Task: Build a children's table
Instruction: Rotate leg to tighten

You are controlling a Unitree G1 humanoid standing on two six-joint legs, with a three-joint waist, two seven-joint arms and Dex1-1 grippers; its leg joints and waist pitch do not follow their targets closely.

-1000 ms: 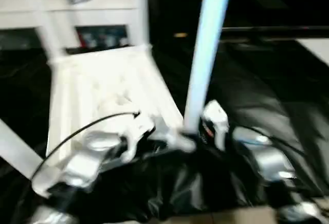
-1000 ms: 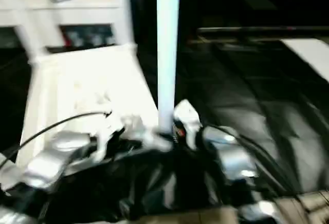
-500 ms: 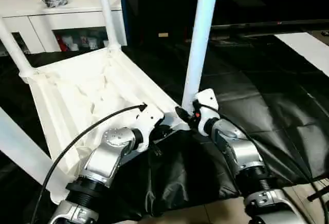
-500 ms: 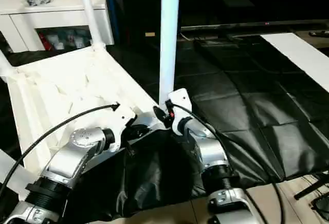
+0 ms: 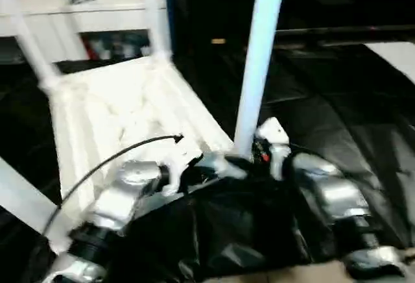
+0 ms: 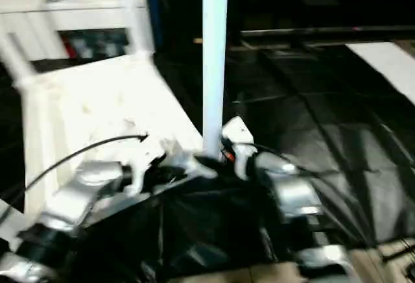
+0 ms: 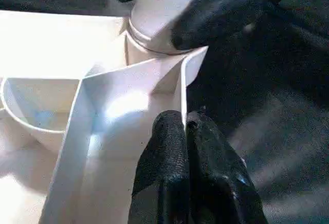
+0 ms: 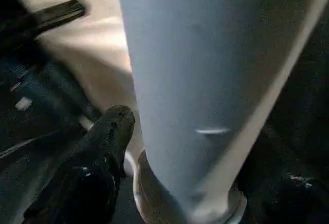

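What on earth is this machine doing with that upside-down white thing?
A humanoid robot is putting together a children's table, which lies upside down on a black sheet. The left gripper is shut on the rim at the near corner. There, the right gripper has its jaws on either side of an upright leg standing in the corner socket.

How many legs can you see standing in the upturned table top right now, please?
4: a near-right leg by the grippers, far-right leg, far-left leg, and near-left leg.
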